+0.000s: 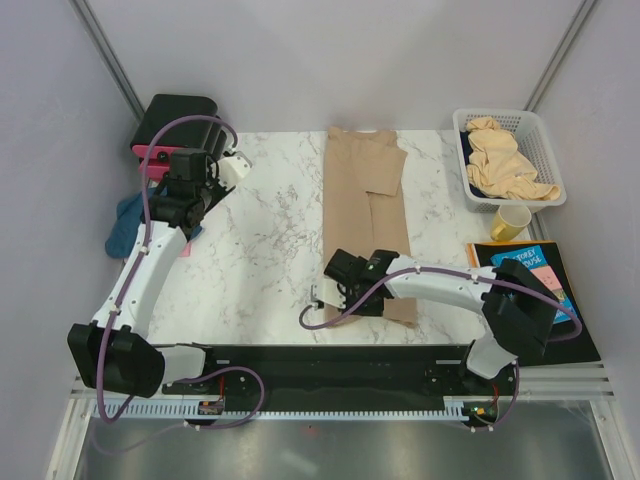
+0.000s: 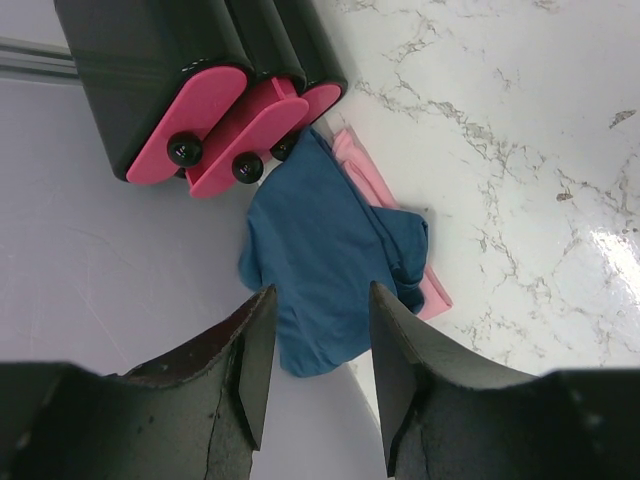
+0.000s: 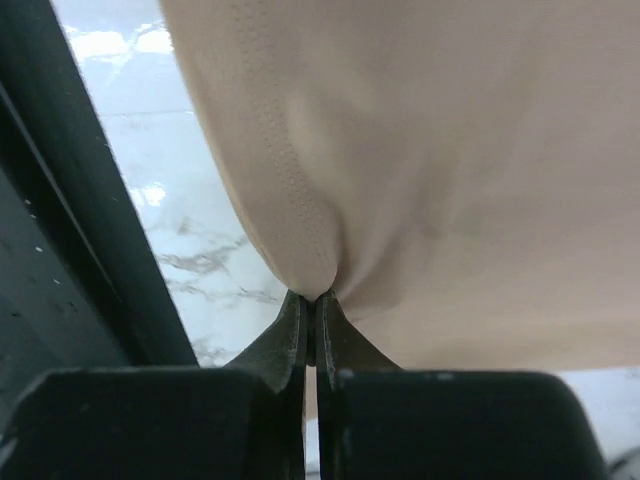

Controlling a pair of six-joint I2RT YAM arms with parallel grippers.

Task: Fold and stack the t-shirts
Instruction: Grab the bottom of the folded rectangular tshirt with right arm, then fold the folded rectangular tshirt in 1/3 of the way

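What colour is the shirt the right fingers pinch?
Tan. The shirt shows best in the right wrist view.

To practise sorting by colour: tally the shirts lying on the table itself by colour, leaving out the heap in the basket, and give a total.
Tan shirt: 1, its edge pinched in the right claw
Dark blue shirt: 1
Pink shirt: 1
Total: 3
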